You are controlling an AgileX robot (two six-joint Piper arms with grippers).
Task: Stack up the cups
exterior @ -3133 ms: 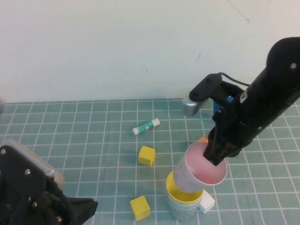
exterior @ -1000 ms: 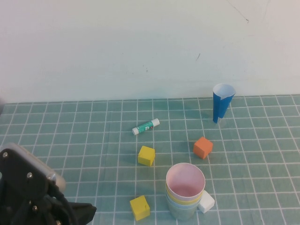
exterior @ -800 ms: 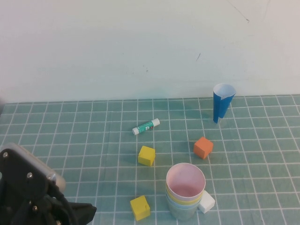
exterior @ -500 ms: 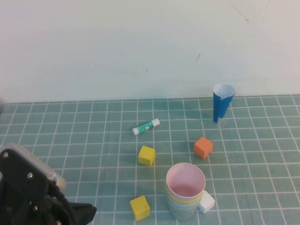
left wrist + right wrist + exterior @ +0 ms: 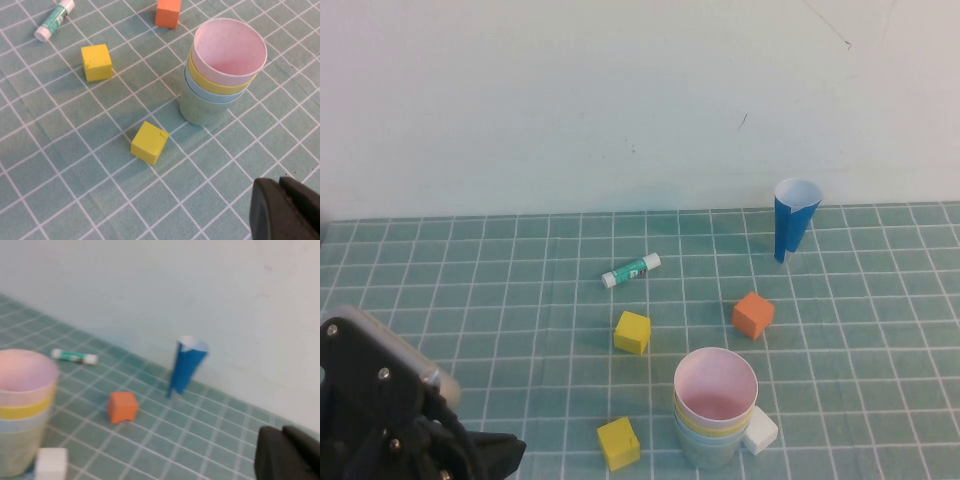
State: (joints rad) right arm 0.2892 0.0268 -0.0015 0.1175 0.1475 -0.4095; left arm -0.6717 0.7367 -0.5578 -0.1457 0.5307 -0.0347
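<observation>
Pink-topped stack of 4 cups point(image 5: 716, 408) standing nested, left gripper point(image 5: 286, 210) near, closed, empty, right gripper point(image 5: 289, 456) away, closed, empty

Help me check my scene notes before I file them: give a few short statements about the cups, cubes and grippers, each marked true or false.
1. The pink tapered cup sits topmost in the nested stack. True.
2. The small white cube touches the stack's base. True.
3. The orange cube lies inside the pink cup. False: it rests on the green grid mat, apart from the stack.
4. The left gripper holds a yellow cube. False: it is shut on nothing.
5. The right gripper is shut and empty. True.
</observation>
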